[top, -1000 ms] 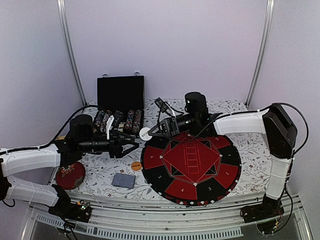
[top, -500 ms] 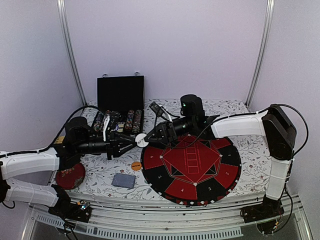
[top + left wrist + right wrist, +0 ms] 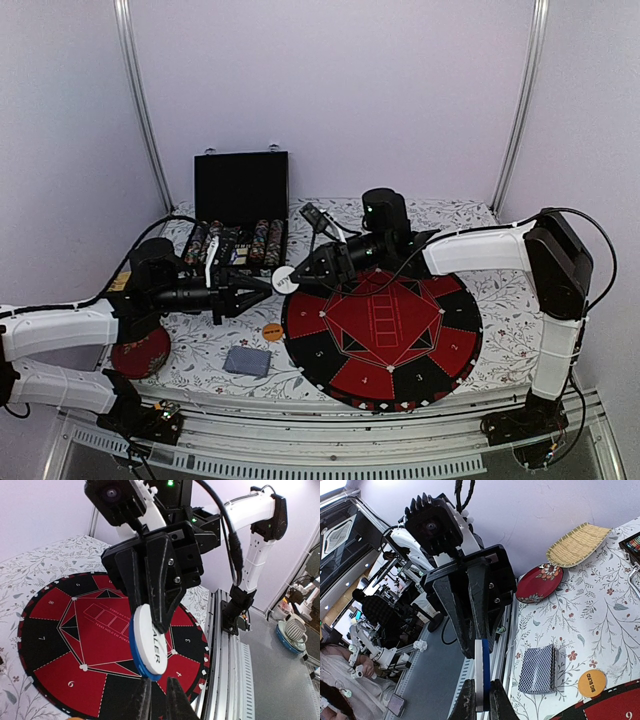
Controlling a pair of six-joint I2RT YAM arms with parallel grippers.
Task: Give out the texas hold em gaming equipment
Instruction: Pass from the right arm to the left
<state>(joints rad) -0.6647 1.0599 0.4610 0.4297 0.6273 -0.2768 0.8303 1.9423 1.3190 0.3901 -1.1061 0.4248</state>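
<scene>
A white DEALER button [image 3: 285,279] and a blue button [image 3: 136,656] are stacked face to face, held in the air at the mat's left edge. My right gripper [image 3: 297,272] is shut on the stack; in the right wrist view the white button [image 3: 479,677] and blue button [image 3: 486,677] sit edge-on between its fingers [image 3: 468,700]. My left gripper [image 3: 270,285] faces it, jaws a narrow gap apart, tips [image 3: 156,687] at the stack's lower rim. An orange button [image 3: 272,331] and a blue-backed card deck [image 3: 246,360] lie on the cloth. Striped chips [image 3: 235,240] fill the case.
The round red-and-black mat [image 3: 440,345] covers the middle right of the table. The open black chip case [image 3: 240,185] stands at the back left. A red plate [image 3: 140,352] lies under my left arm, and a woven tray [image 3: 577,542] lies beyond it.
My left gripper has narrowed from wide open and stayed close to the button stack. My right gripper carried the stack slightly left and down to meet it.
</scene>
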